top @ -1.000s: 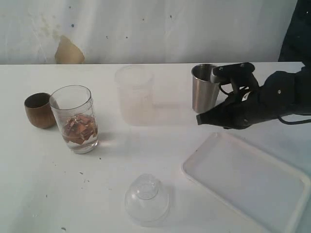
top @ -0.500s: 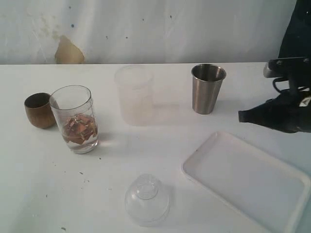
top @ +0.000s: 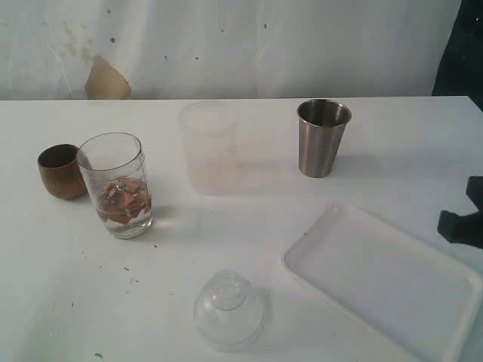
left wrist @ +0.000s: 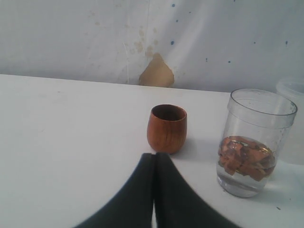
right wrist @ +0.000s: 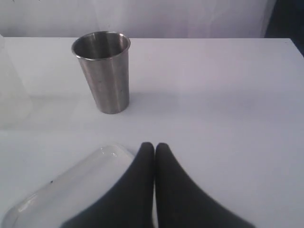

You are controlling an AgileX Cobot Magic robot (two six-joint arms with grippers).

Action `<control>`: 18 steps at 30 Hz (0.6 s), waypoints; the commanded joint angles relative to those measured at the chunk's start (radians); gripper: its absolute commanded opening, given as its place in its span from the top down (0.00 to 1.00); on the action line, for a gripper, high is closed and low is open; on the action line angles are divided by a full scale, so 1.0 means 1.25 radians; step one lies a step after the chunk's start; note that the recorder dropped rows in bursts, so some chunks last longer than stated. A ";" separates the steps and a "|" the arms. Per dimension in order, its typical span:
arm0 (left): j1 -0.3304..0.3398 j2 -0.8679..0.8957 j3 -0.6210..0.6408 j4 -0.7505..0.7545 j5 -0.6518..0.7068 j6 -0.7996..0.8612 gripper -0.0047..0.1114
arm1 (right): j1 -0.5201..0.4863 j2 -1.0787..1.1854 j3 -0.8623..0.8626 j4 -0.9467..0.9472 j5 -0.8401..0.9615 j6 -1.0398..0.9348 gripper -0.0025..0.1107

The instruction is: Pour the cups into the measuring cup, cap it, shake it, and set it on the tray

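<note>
Fingers of both arms are clenched on nothing: the left gripper (left wrist: 153,156) points at the wooden cup (left wrist: 166,128), and the right gripper (right wrist: 154,147) hangs beside the tray (right wrist: 71,190), facing the steel tumbler (right wrist: 102,71). The measuring cup (top: 115,185) stands upright at far left, just right of the wooden cup, holding brown pieces in clear liquid. Both pours look done, so capping is probably your step. A clear dome lid (top: 228,309) lies on the table (top: 249,226) at near centre, well apart from the measuring cup. Open your fingers first, take the lid gently, carry it level, and seat it squarely on the rim while your other arm steadies the cup.
</note>
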 commanded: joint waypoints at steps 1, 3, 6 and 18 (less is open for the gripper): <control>-0.005 -0.004 0.004 0.005 -0.006 0.000 0.96 | -0.003 -0.119 0.083 0.002 -0.026 0.004 0.98; -0.005 -0.004 0.004 0.005 -0.006 0.000 0.96 | -0.003 -0.176 0.126 0.002 -0.043 0.016 0.98; -0.005 -0.004 0.004 0.005 -0.006 0.000 0.96 | -0.003 -0.252 0.179 0.002 -0.064 0.047 0.98; -0.005 -0.004 0.004 0.005 -0.006 0.000 0.96 | -0.003 -0.540 0.215 -0.007 0.093 0.024 0.98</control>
